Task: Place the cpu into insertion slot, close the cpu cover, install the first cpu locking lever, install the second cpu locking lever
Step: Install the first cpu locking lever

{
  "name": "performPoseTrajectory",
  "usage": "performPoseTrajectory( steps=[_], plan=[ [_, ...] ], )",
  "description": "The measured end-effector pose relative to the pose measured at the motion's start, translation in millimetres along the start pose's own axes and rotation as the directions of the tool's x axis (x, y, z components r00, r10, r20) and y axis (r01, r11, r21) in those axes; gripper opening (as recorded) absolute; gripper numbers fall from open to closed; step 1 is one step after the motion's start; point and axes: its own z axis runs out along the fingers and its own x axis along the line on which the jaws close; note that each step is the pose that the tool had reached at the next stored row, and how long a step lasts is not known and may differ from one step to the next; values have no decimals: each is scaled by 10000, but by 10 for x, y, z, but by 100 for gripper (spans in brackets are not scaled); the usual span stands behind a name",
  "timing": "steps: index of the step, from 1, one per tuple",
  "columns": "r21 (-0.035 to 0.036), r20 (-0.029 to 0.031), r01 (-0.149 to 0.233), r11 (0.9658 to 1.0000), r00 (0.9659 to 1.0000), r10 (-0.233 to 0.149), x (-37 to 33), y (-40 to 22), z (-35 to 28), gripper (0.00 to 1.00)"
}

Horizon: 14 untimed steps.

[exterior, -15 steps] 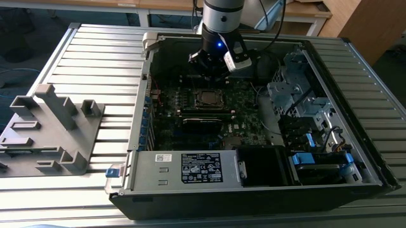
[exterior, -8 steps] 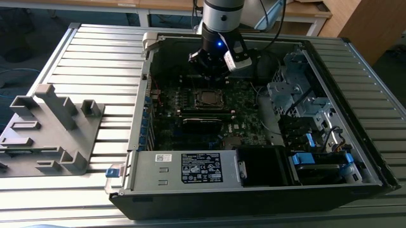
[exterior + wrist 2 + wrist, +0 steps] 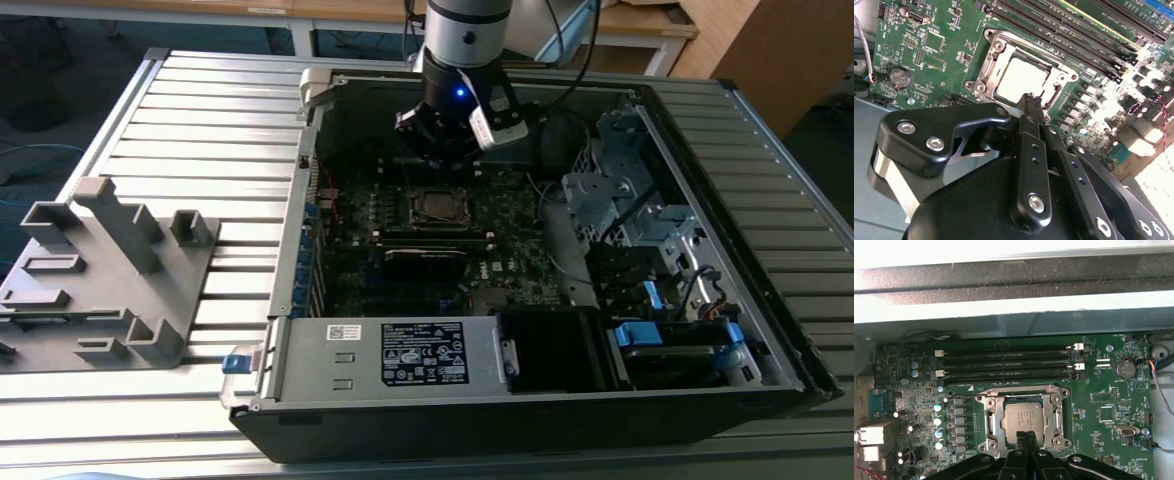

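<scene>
The cpu (image 3: 1024, 421) (image 3: 1021, 80) lies flat in the socket on the green motherboard, its pale metal top showing. The cpu cover (image 3: 988, 415) (image 3: 985, 75), a silvery frame, lies down flat around it, and the chip shows through its window. In the exterior view the socket with the cpu (image 3: 438, 207) is in the middle of the open computer case. My gripper (image 3: 1026, 436) (image 3: 1030, 99) (image 3: 449, 152) hangs just above one edge of the socket. Its black fingers are shut together with nothing between them.
The arm reaches down into an open black computer case (image 3: 787, 330) lying on a slatted metal table. Memory slots (image 3: 1009, 365) run beside the socket. A power supply (image 3: 387, 355) and drive bays (image 3: 627, 200) fill the case's sides. A grey plastic fixture (image 3: 100, 270) stands at the exterior view's left.
</scene>
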Motion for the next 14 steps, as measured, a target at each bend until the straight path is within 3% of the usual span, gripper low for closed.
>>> performPoseTrajectory(
  steps=[14],
  plan=[
    [-1,0,0,10000,10000,0,0,0,-9,10]
  ],
)
